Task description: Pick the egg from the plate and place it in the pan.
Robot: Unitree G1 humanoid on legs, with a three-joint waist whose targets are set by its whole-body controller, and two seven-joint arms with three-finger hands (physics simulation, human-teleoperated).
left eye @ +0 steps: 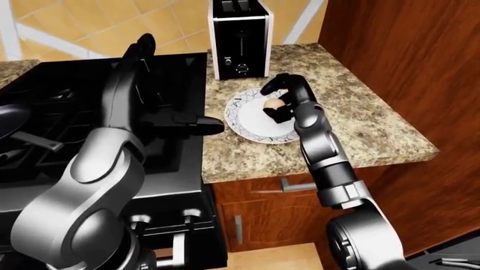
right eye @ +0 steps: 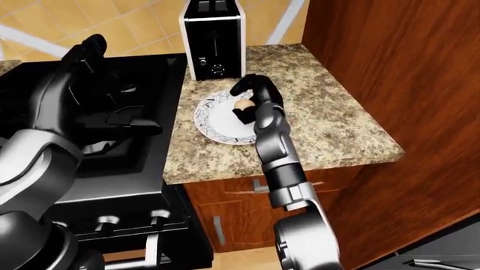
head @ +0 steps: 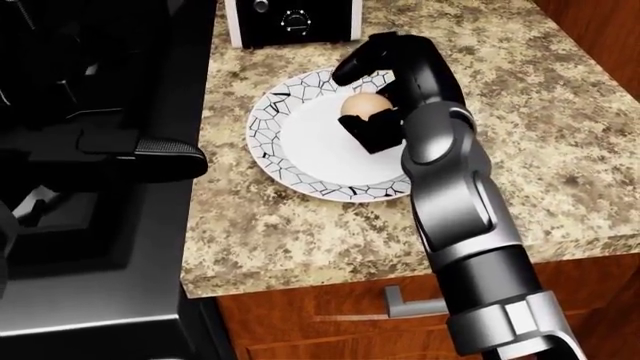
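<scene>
The black three-finger right hand [head: 372, 90] is cupped over the pale brown egg [head: 362, 105], fingers curled round it for lifting; firm contact cannot be confirmed. The egg is seated on the white crackle-rimmed plate [head: 275, 124] beside the black stove [left eye: 67, 121].

speckled granite counter [head: 560, 150], glossy plate [head: 300, 142]

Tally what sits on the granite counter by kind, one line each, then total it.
Toaster: 1
Plate: 1
Egg: 1, on the plate, with the right hand curled around it
Total: 3
</scene>
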